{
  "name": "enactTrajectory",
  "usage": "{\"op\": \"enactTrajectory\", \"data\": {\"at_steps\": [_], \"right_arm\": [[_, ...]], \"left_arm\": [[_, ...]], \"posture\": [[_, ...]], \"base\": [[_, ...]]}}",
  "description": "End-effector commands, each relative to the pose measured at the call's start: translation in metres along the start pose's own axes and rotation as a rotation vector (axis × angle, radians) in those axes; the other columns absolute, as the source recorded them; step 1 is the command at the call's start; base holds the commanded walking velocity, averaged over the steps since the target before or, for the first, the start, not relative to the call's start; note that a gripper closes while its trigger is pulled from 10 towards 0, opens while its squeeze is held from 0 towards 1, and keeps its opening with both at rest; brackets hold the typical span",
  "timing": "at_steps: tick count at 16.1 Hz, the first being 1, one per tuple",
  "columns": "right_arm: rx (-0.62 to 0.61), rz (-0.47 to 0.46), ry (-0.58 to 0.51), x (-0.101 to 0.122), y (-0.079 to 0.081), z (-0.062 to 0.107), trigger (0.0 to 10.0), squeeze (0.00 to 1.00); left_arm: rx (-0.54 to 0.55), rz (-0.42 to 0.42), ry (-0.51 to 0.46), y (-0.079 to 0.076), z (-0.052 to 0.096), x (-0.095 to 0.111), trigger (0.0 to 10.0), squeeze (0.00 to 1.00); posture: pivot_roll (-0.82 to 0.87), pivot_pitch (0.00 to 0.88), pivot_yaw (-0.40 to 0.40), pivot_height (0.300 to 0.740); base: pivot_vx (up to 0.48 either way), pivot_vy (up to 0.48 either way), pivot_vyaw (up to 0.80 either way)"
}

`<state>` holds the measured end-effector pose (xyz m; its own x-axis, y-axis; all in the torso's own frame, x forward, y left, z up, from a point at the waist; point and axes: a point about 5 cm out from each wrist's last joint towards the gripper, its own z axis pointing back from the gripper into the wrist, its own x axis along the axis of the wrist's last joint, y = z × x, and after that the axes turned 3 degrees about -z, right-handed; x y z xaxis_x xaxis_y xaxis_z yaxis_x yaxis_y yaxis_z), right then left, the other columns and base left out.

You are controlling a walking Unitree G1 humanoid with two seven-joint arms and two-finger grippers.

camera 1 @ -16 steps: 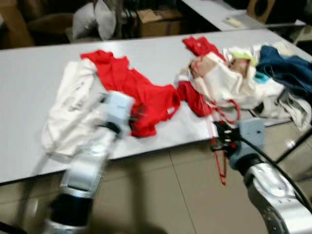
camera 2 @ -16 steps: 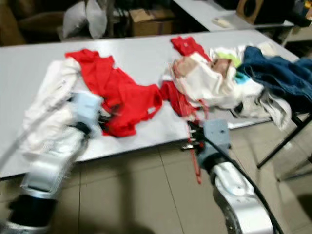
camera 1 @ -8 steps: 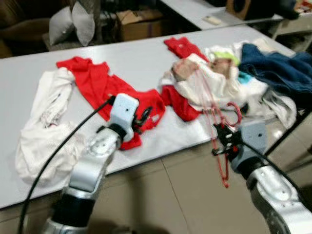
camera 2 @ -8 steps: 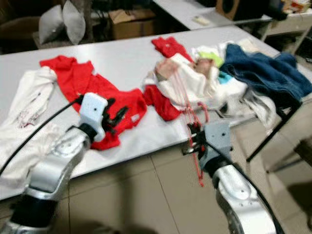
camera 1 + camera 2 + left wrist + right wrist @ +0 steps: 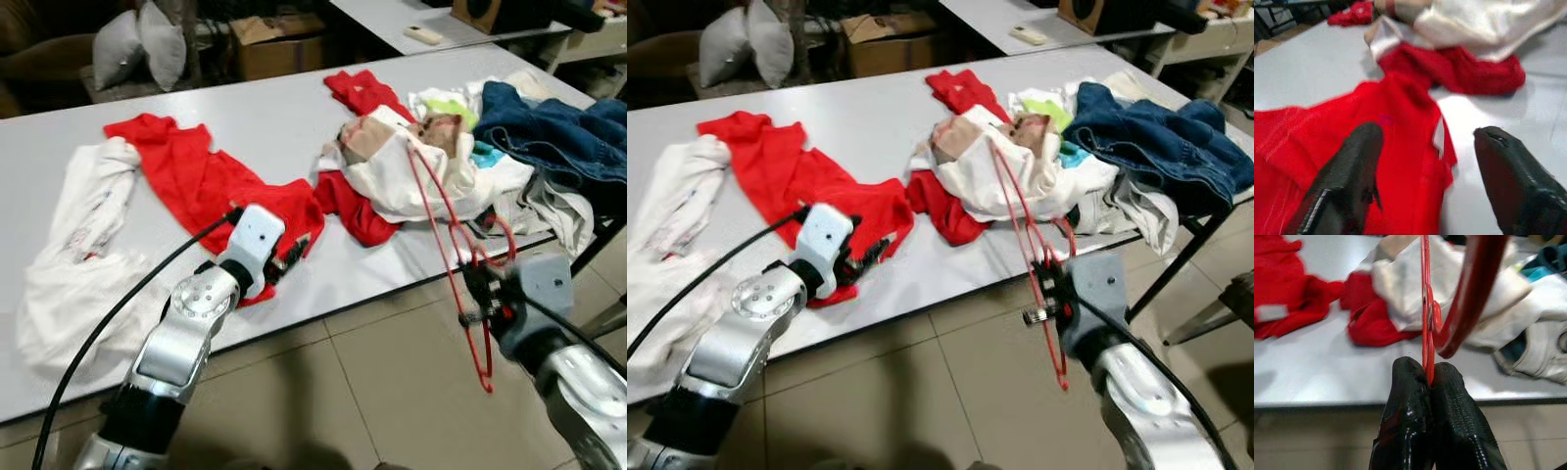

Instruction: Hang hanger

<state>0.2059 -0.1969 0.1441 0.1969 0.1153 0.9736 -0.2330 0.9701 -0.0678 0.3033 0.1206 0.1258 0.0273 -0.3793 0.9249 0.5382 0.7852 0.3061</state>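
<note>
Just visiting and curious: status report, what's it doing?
Right gripper shut on thin red wire hanger, off the table edge. Left gripper open over red cloth. Nothing blocking.

The right gripper (image 5: 482,297) is holding the red hanger (image 5: 453,235) in front of the clothes pile (image 5: 431,166).

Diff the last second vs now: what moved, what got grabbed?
Left claw dropped lower over the red shirt, open. Right claw stayed shut on the red hanger, which now reaches up over the clothes pile. Clothes themselves unchanged; the camera moved.
</note>
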Motion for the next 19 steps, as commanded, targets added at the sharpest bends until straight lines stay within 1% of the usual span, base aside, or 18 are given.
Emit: {"op": "enactTrajectory", "data": {"at_steps": [1,2,3,5,19], "right_arm": [[-0.003,0.017,-0.036,0.007,-0.006,0.005,10.0,0.00],[-0.012,0.020,-0.031,0.006,-0.008,0.006,10.0,0.00],[-0.021,0.023,-0.024,0.005,-0.012,0.007,10.0,0.00],[-0.016,0.029,-0.016,0.004,-0.014,0.008,10.0,0.00],[-0.016,0.029,-0.016,0.004,-0.014,0.008,10.0,0.00]], "left_arm": [[-0.030,-0.030,0.005,-0.002,-0.007,0.002,10.0,0.98],[-0.037,-0.040,0.013,-0.002,-0.011,0.000,10.0,0.00],[-0.043,-0.075,0.037,-0.001,-0.019,-0.004,10.0,0.00],[-0.015,-0.116,0.083,0.005,-0.028,-0.011,10.0,0.00],[-0.015,-0.116,0.083,0.005,-0.028,-0.011,10.0,0.00]], "posture": [[-0.07,0.063,0.006,0.740],[-0.07,0.063,0.006,0.740],[-0.09,0.062,0.002,0.740],[-0.09,0.062,0.001,0.740],[-0.09,0.062,0.001,0.740]], "base": [[0.000,0.000,0.00],[0.000,0.000,0.00],[0.000,0.000,0.00],[0.000,0.000,0.00],[0.000,0.000,0.00]]}}
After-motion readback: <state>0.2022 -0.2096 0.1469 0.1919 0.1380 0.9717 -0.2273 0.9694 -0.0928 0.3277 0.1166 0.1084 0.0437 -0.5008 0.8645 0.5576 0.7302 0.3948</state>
